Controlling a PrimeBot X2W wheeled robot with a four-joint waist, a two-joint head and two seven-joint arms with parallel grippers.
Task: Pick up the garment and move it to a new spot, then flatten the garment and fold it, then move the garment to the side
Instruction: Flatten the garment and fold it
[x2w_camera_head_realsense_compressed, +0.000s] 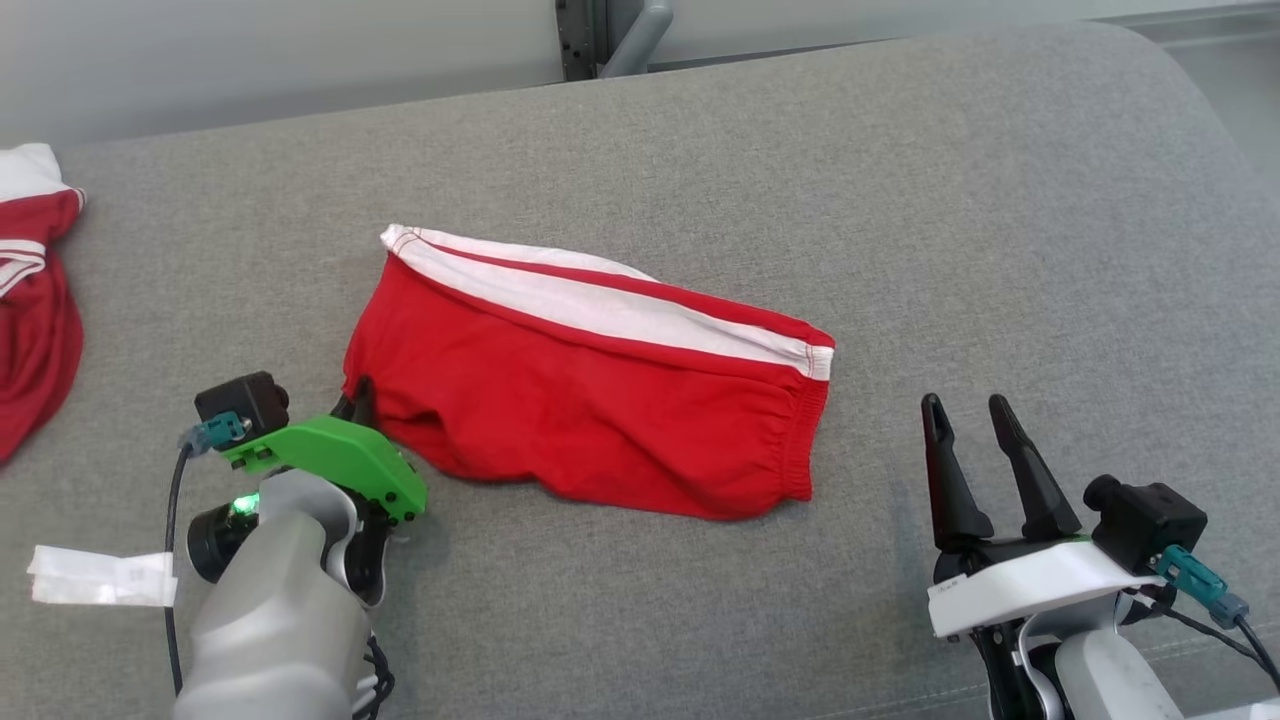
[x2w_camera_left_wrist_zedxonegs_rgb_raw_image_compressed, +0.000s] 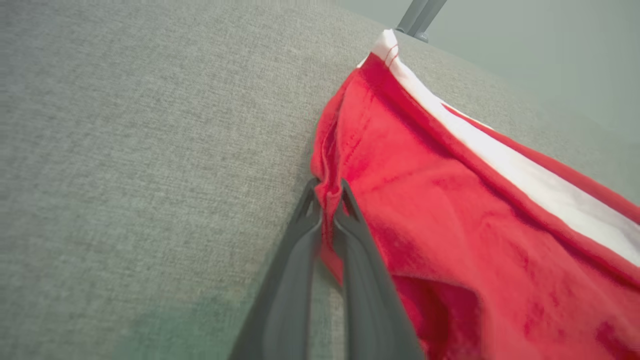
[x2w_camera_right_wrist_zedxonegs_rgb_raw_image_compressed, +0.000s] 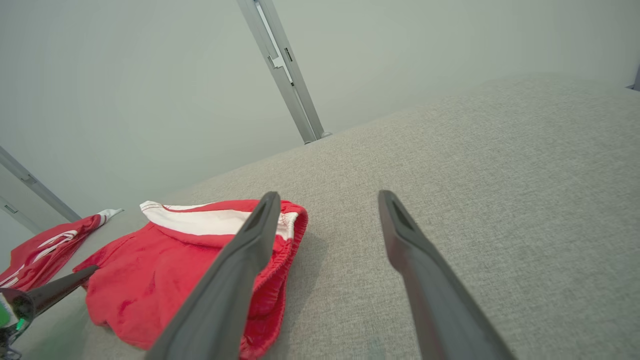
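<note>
Centrally, the red garment (x2w_camera_head_realsense_compressed: 590, 400) with white side bands lies mostly flat on the grey woven cushion (x2w_camera_head_realsense_compressed: 950, 180). At its left edge the left gripper (x2w_camera_left_wrist_zedxonegs_rgb_raw_image_compressed: 327, 192) is pinched tight on a fold of the red cloth. The right gripper (x2w_camera_head_realsense_compressed: 968, 420) sits just right of the garment, fingers spread and empty. Another red-and-white cloth (x2w_camera_head_realsense_compressed: 35, 320) lies at the cushion's far left, with a white paper slip (x2w_camera_head_realsense_compressed: 100, 578) nearer the robot. Behind stand a pale wall (x2w_camera_right_wrist_zedxonegs_rgb_raw_image_compressed: 125, 75) and a grey metal post (x2w_camera_head_realsense_compressed: 640, 35).

Garment (x2w_camera_head_realsense_compressed: 600, 420) — matt cloth; cushion (x2w_camera_head_realsense_compressed: 900, 200) seemingly woven.
</note>
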